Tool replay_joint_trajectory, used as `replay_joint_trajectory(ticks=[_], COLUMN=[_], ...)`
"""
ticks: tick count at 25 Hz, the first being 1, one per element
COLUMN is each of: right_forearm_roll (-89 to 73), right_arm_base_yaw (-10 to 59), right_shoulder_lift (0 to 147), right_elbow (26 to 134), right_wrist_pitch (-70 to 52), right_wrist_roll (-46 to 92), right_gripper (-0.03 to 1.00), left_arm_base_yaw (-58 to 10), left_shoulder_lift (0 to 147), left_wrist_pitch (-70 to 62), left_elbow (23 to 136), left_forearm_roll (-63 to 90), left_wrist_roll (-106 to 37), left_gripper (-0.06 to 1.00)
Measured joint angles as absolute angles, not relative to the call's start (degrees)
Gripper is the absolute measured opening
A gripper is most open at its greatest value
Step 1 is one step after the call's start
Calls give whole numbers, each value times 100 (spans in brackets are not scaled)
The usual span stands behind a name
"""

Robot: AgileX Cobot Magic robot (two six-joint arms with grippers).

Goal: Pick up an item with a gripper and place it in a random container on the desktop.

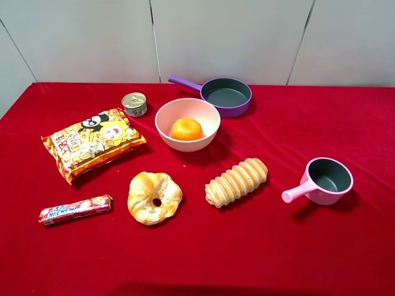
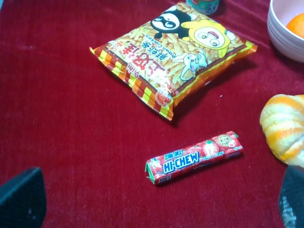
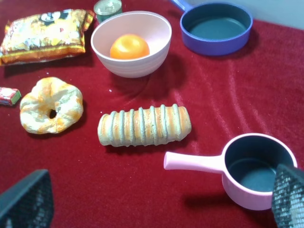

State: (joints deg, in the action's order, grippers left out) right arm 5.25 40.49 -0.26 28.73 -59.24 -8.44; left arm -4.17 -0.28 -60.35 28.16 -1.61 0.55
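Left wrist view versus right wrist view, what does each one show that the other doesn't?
Only the left wrist view shows the whole Hi-Chew pack. Only the right wrist view shows the ridged roll, purple pan and pink pot. Both show the snack bag, can, ring bread, and the mandarin in the bowl. Both open hands hold nothing.

Desk draped in deep red velvety cloth, faintly creased. Behind it, pale grey-white wall panels with thin dark seams. Even, soft lighting.
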Motion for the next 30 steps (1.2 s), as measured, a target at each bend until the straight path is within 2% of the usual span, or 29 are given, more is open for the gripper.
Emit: replay_joint_trajectory(ticks=[4,8,20,30], right_forearm_roll=[536,536,317,305], right_arm_base_yaw=[3824,3268,838,-679], right_shoulder_lift=[-31,-38,-39,-44], right_elbow=[2873,2873,2862,2862], right_wrist_pitch=[-5924,-5924,-5924,-5924], right_wrist_roll=[-844,-827,-497,-478], right_gripper=[69,69,69,69], left_arm_base_yaw=[-417,-417,-417,-417], left_shoulder_lift=[-28,-28,-28,-28], left_wrist_pitch=[-6035,-6035,-6035,-6035], left_elbow=[2816,2816,2816,2816], left_forearm_roll=[-161,-161,-161,-161], left_wrist_roll=[55,55,55,55], left_gripper=[97,97,97,97])
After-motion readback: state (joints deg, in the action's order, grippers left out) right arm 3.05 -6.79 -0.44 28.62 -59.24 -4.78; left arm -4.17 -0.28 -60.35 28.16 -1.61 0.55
